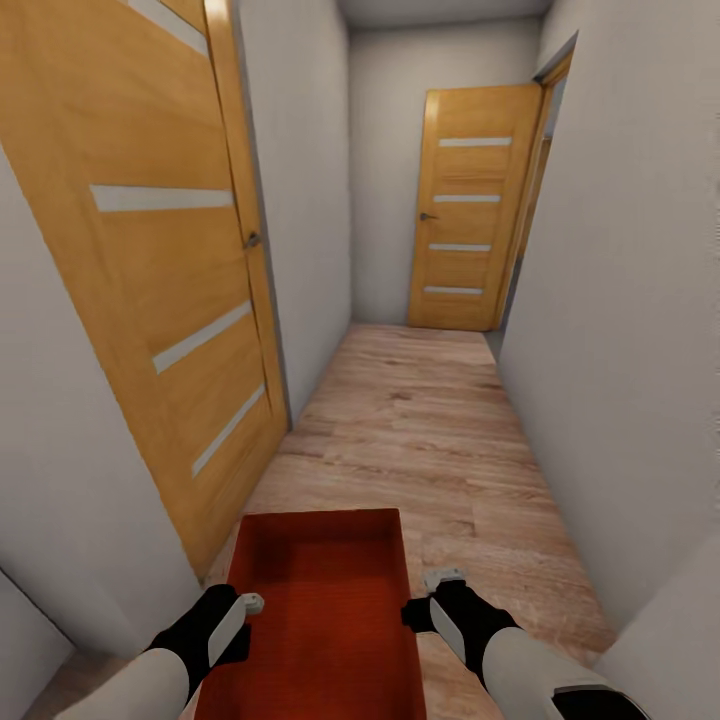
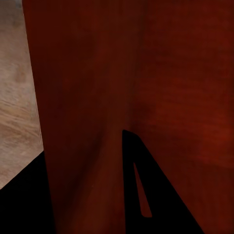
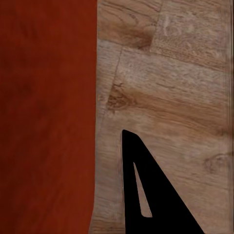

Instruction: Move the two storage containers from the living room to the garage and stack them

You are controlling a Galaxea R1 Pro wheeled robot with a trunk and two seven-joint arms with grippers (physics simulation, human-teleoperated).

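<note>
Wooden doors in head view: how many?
2. One door is on the corridor's left wall, close by; the other door stands at the far end, right of centre. An open doorway at the far right may hide more.

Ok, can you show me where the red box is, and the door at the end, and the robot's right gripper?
Storage container (image 1: 320, 590), head view: on its inside bottom.
Far door (image 1: 470, 210), head view: on the middle of its wooden panel.
Right gripper (image 1: 432, 598), head view: at its fingertips beside the box's right wall.
</note>
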